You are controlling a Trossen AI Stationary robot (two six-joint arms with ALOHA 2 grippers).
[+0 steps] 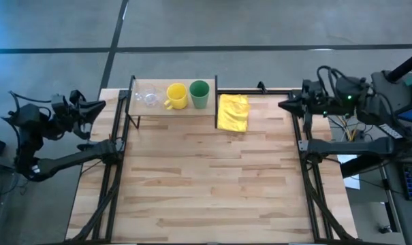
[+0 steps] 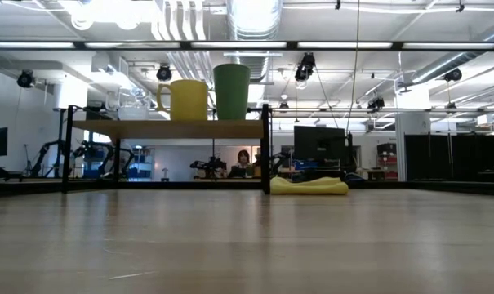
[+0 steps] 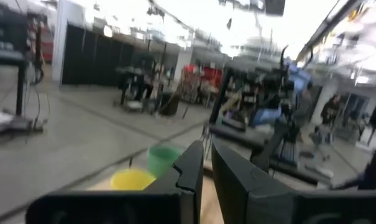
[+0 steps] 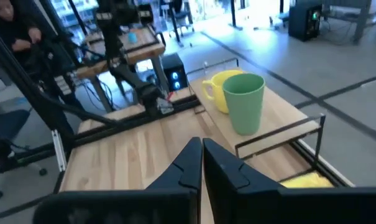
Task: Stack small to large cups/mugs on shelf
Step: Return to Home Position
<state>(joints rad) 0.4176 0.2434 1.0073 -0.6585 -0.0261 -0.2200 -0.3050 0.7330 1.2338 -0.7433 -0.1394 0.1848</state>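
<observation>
On the shelf [image 1: 141,107] at the table's far left stand, in a row from left to right, a clear glass cup [image 1: 148,96], a yellow mug [image 1: 176,96] with its handle toward the near-left, and a taller green cup [image 1: 199,94]. Each rests on its base. In the low view the glass cup [image 2: 133,105], mug [image 2: 184,100] and green cup [image 2: 231,91] stand on the raised board. My left gripper [image 1: 102,104] is shut and empty at the table's left edge. My right gripper [image 1: 282,105] is shut and empty at the far right.
A crumpled yellow cloth [image 1: 233,112] lies on the tabletop right of the shelf. Black frame bars [image 1: 112,170] run along the table's left and right sides. The wooden tabletop [image 1: 206,184] stretches toward the near edge. A person [image 2: 243,160] sits in the room beyond.
</observation>
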